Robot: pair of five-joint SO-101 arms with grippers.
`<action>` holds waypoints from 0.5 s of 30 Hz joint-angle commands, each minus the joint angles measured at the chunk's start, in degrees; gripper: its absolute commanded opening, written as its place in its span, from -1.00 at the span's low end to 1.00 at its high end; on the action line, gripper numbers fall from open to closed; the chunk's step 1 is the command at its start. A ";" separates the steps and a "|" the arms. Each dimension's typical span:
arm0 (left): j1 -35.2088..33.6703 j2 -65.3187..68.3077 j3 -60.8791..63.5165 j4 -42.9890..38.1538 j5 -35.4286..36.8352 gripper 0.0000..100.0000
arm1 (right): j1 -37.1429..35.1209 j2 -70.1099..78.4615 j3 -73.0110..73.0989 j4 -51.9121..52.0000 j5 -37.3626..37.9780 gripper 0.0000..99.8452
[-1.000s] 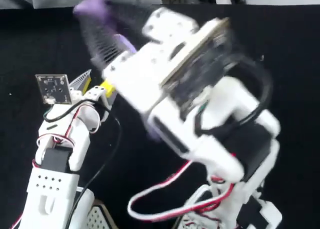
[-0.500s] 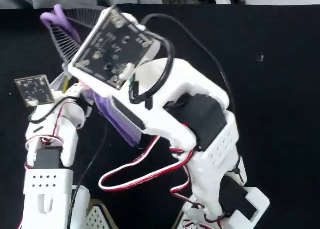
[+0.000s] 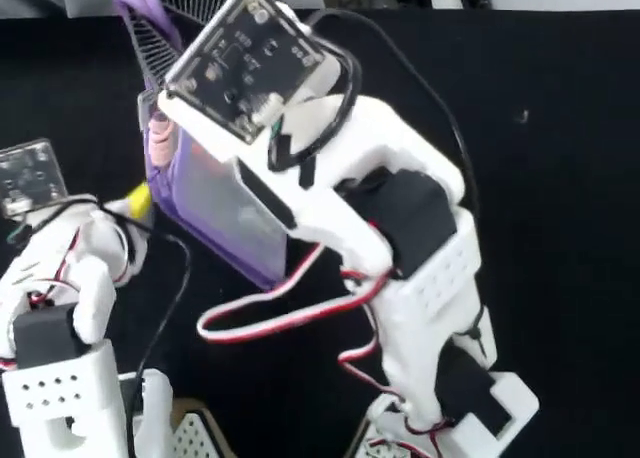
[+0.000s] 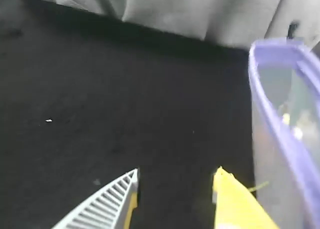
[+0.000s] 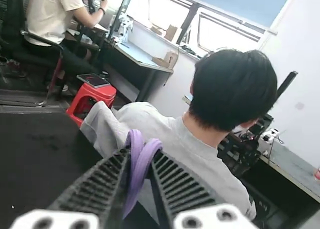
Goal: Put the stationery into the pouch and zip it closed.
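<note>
- Over the desk's (image 3: 560, 128) far left corner, the right gripper (image 5: 140, 161) is clamped on the pouch's (image 3: 215, 208) purple loop (image 5: 135, 154); the pouch hangs beneath it, long axis slanting.
- The left gripper (image 4: 175, 196), spread and empty, sits just beside the pouch's rim, likely nearer for zipping.
- The pouch has clear walls and purple trim, with small bits (image 4: 292, 126) faintly visible inside.

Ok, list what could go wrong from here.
The right tool pinches only the thin purple strap of the pouch; the strap may slip and the pouch drop. The open left tool sits close beside the pouch and could knock it.
</note>
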State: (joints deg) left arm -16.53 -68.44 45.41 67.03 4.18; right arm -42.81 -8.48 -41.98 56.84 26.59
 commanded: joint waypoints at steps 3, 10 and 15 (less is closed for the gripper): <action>0.04 -0.79 -10.95 21.71 -13.98 -0.52 | 1.93 0.84 -1.10 -1.58 0.26 -0.98; 5.76 -0.79 -11.74 32.88 -18.81 -0.52 | 2.02 1.45 -0.84 -3.69 0.26 -0.98; 12.79 -0.79 -12.18 31.30 -17.67 -0.52 | 2.02 1.19 -1.19 -3.60 0.26 -0.98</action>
State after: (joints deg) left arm -9.41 -69.23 36.44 99.03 -14.46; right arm -41.93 -6.99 -41.89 54.99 26.59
